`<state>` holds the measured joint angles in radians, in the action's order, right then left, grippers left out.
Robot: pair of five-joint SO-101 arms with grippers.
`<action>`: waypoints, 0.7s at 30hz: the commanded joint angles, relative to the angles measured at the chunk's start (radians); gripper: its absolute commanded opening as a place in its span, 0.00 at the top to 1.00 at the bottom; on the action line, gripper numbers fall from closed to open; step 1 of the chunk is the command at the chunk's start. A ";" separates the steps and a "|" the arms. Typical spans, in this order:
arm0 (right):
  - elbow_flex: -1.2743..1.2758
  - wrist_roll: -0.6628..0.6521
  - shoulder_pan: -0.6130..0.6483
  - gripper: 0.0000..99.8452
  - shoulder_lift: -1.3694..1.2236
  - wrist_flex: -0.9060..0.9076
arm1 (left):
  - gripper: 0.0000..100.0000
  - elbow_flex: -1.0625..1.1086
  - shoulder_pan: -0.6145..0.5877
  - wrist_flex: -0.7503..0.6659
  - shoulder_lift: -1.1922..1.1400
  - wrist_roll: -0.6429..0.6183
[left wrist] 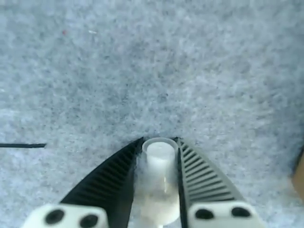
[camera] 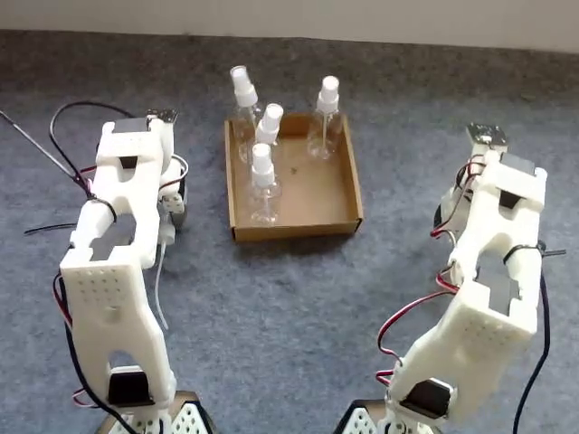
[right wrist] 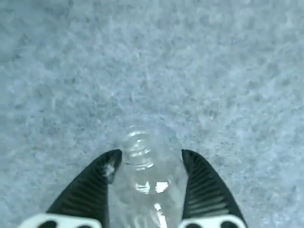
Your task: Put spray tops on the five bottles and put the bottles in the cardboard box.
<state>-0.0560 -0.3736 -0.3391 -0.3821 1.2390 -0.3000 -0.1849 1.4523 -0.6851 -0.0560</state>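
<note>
The cardboard box lies at the middle back of the grey carpet. Several clear bottles stand in it with white spray tops on, among them a bottle near the front and another at the back right. Left of the box, my left gripper is shut on a white spray top, pointing down over bare carpet. To the right of the box, my right gripper is shut on a clear bottle whose threaded neck is bare.
The left arm and right arm flank the box, with open carpet between them. Black and red cables trail beside the left arm. A pale wall edge runs along the back.
</note>
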 commanded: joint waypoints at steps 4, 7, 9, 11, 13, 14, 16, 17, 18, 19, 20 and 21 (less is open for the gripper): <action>-0.143 0.015 -0.030 0.99 0.013 0.054 | 0.93 0.002 0.018 -0.040 -0.002 0.000; -0.154 0.017 -0.038 0.99 0.012 0.054 | 0.93 0.002 0.018 -0.040 -0.002 0.000; -0.154 0.029 -0.047 0.99 0.012 0.054 | 0.93 0.002 0.018 -0.040 -0.002 -0.002; -0.160 0.101 -0.070 0.99 0.012 0.053 | 0.93 0.002 0.018 -0.040 -0.002 -0.002; -0.160 0.146 -0.094 0.99 0.012 0.050 | 0.93 0.002 0.018 -0.038 -0.002 -0.002; -0.160 0.149 -0.099 0.99 0.012 0.050 | 0.93 0.002 0.018 -0.038 -0.002 -0.002; -0.160 0.147 -0.099 0.99 0.012 0.051 | 0.93 0.002 0.018 -0.038 -0.002 -0.002; -0.160 0.146 -0.099 0.99 0.012 0.053 | 0.93 0.002 0.018 -0.038 -0.002 -0.002; -0.160 0.132 -0.099 0.98 0.012 0.053 | 0.93 0.002 0.018 -0.038 -0.002 -0.002; -0.157 0.117 -0.099 0.98 0.012 0.054 | 0.93 0.002 0.018 -0.038 -0.002 -0.002; -0.156 0.107 -0.099 0.95 0.012 0.054 | 0.93 0.002 0.018 -0.038 -0.002 -0.002; -0.156 0.103 -0.099 0.92 0.012 0.054 | 0.93 0.002 0.018 -0.038 -0.002 -0.002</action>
<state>-0.1511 -0.2478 -0.4281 -0.3821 1.2866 -0.3000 -0.1849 1.4523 -0.6851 -0.0560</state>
